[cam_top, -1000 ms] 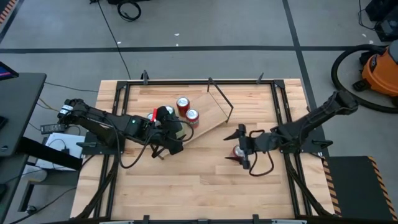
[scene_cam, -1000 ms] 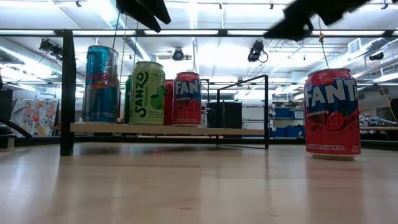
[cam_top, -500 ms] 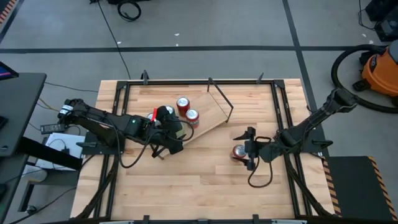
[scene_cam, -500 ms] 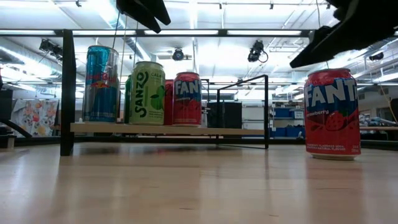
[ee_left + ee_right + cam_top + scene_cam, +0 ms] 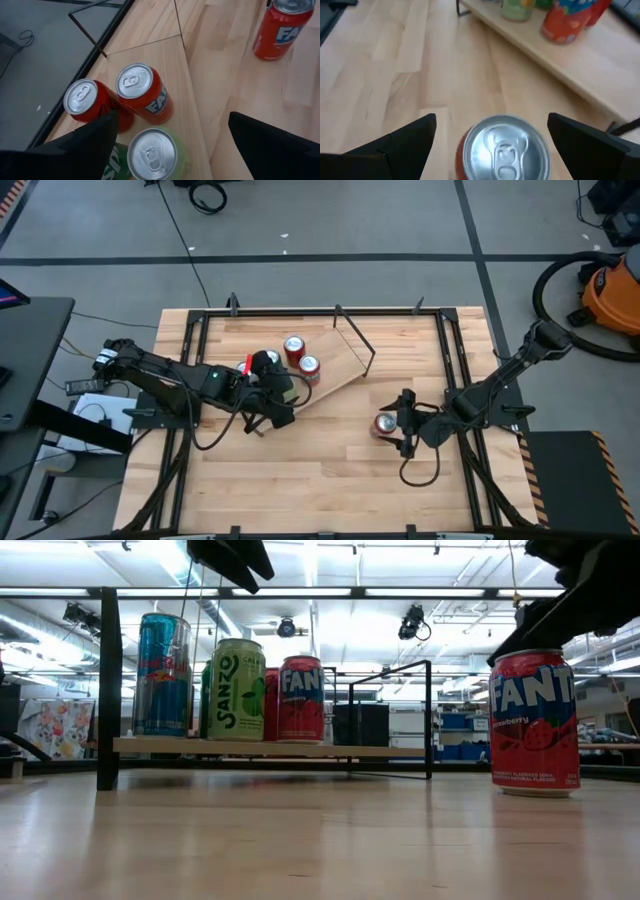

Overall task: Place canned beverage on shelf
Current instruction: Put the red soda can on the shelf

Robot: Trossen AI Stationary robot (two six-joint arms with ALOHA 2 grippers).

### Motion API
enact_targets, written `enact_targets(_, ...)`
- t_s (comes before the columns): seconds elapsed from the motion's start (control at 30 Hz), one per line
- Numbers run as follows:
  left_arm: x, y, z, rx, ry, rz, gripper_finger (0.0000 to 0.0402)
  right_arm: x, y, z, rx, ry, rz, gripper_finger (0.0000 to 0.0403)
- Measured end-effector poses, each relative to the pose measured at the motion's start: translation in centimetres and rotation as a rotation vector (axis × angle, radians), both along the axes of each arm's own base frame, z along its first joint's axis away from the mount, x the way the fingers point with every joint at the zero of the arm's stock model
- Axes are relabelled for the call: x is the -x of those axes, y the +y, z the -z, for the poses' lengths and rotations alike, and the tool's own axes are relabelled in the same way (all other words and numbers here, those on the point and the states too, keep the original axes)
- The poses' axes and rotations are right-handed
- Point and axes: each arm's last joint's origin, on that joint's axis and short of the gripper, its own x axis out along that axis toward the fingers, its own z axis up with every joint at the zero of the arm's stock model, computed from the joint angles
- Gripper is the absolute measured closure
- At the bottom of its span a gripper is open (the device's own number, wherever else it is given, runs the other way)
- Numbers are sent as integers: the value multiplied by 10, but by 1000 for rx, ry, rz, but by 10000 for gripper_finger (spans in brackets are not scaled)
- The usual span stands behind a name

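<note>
Now | wooden tabletop (image 5: 320,480) | grey floor (image 5: 330,220) | both grippers' fingers spread apart, gripping nothing

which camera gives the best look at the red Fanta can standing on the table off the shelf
The low view: the Fanta can shows whole, upright, label readable. The right wrist view shows only its top between the open right gripper fingers; the high view a small top; the left wrist view shows it distant, cropped.

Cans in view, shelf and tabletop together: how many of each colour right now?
Red cans: 3 (2 on the shelf, 1 on the tabletop)
Green cans: 2
Blue can: 1
Total: 6
</note>
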Motion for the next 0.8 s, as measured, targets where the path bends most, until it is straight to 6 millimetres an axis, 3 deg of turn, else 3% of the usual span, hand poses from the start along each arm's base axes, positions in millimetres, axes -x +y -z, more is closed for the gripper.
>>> enact_targets(0.27,0,0,0,3,1,2,15,-12,-7,-15,-72,125,41,9)
enact_targets(0.47,0,0,0,3,2,1,15,-25,-6,-1,-84,236,34,9)
enact_targets(0.8,-1,3,0,2,4,-6,15,-57,-7,-6,-88,540,13,10)
